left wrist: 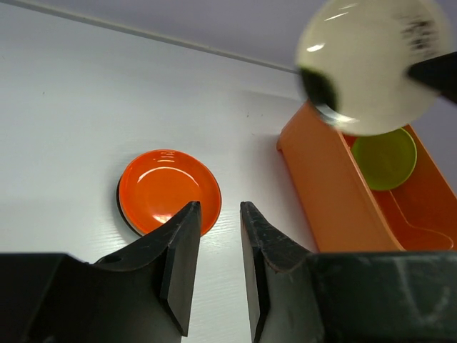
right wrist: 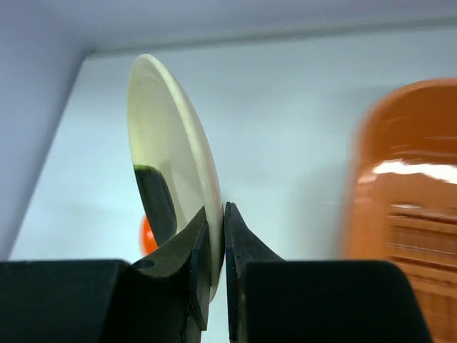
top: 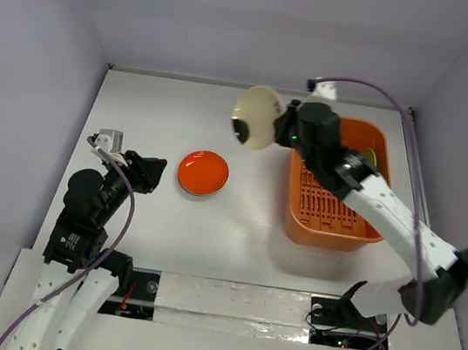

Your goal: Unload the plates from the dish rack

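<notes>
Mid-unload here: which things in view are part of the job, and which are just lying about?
Job:
dish rack
cream plate, gripped in right tool
orange-red plate, on the table
lime green plate, inside the rack

Just there:
purple cable

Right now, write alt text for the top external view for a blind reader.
The right tool grips a cream plate by its rim, lifted beside the orange dish rack, which holds a lime green plate. An orange-red plate lies on the white table, the left tool open near it.
</notes>
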You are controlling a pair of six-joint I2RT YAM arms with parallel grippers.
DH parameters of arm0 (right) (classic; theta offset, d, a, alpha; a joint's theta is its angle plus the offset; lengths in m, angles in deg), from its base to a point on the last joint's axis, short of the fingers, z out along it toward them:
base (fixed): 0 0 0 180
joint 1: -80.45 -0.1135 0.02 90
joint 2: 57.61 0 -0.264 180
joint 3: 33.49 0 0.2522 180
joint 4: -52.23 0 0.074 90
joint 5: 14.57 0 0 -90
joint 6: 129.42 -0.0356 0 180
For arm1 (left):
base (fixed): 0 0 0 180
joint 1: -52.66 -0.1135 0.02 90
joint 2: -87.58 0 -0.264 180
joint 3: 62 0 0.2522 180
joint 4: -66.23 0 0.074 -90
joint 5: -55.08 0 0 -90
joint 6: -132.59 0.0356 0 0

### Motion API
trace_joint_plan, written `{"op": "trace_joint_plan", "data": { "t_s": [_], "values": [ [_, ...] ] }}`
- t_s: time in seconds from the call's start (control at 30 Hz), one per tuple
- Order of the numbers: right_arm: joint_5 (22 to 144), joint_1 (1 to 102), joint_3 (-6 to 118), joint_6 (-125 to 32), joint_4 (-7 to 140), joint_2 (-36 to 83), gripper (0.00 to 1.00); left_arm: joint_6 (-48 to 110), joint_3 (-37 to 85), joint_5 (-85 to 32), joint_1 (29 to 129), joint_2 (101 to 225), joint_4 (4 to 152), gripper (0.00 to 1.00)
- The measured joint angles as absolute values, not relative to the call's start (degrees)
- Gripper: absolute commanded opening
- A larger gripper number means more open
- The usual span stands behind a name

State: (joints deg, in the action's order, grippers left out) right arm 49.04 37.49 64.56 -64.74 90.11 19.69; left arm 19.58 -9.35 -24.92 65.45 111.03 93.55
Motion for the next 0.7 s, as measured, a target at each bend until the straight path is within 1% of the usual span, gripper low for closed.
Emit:
{"op": "trace_joint_plan", "data": {
  "t_s": [0.17,0.33,0.47,0.6,0.7],
  "values": [
    [57.78,32.94,63.69,-70.73,81.67,34.57,0.00,19.58,-9.35,-24.94,65.45,111.03,93.57,0.28],
    [63.46,30.34,63.69,-75.47,78.31,44.93,0.00,19.56,-9.35,-24.94,65.45,111.03,93.57,0.28],
    [65.89,30.19,63.69,-77.87,76.56,48.67,0.00,19.56,-9.35,-24.94,65.45,111.03,93.57,0.28],
    [66.24,30.23,62.86,-79.29,74.66,49.79,0.04,19.58,-9.35,-24.94,65.45,111.03,93.57,0.28],
    [66.22,30.23,62.66,-79.99,74.27,50.44,0.06,19.58,-9.35,-24.94,65.45,111.03,93.57,0.28]
  ]
}}
